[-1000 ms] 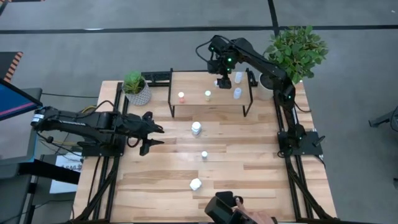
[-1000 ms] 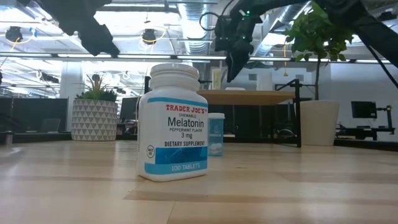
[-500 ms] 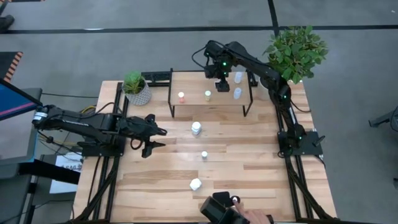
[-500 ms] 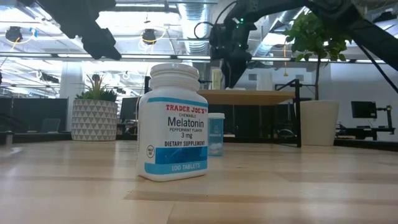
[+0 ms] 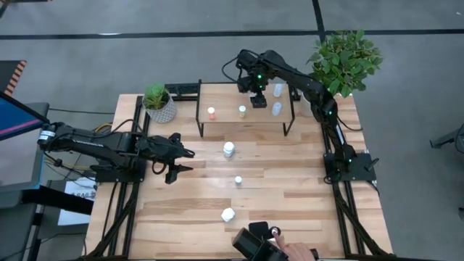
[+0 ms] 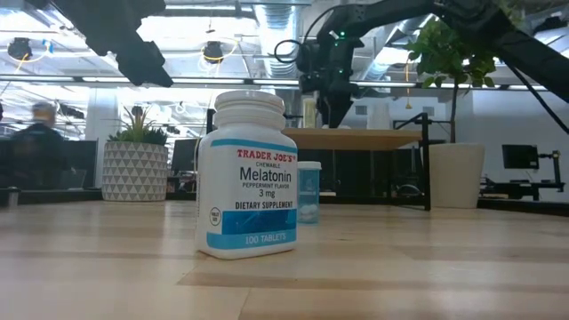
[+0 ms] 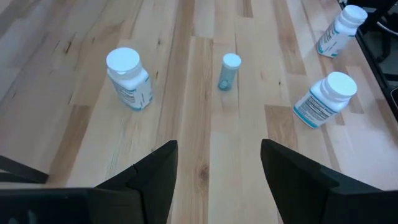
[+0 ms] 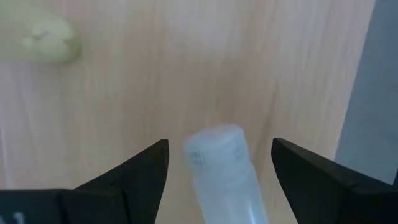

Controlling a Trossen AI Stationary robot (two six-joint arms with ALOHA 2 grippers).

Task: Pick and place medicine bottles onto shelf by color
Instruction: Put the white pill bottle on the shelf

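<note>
While the left arm waits low over the left side of the counter point(image 5: 290, 196), its left gripper point(image 5: 176, 161) hangs with its fingers spread apart and nothing between them, pointing toward the bottles loose on the wood. Beside that arm's far side stands a small potted plant point(image 5: 157, 101). Toward the middle of the counter, a white bottle point(image 5: 228, 149) stands just in front of the shelf point(image 5: 225, 96), a small pale-blue bottle point(image 5: 238, 180) stands nearer the front, and another white bottle point(image 5: 228, 214) sits closer still to the front edge; the low view shows this one as a Melatonin bottle point(image 6: 246, 178). On the shelf, an orange bottle point(image 5: 212, 113) and a yellow bottle point(image 5: 242, 111) stand side by side. Just right of them the right gripper point(image 5: 257, 98) hovers over the shelf top, its fingers parted around a pale-blue bottle point(image 8: 224, 171) without clearly pressing on it. Two more pale bottles point(image 5: 277, 90) stand at the shelf's right end. Farther right rises a large leafy plant point(image 5: 344, 59). At the counter's front edge, a person's hand point(image 5: 293, 253) holds a dark device.
</note>
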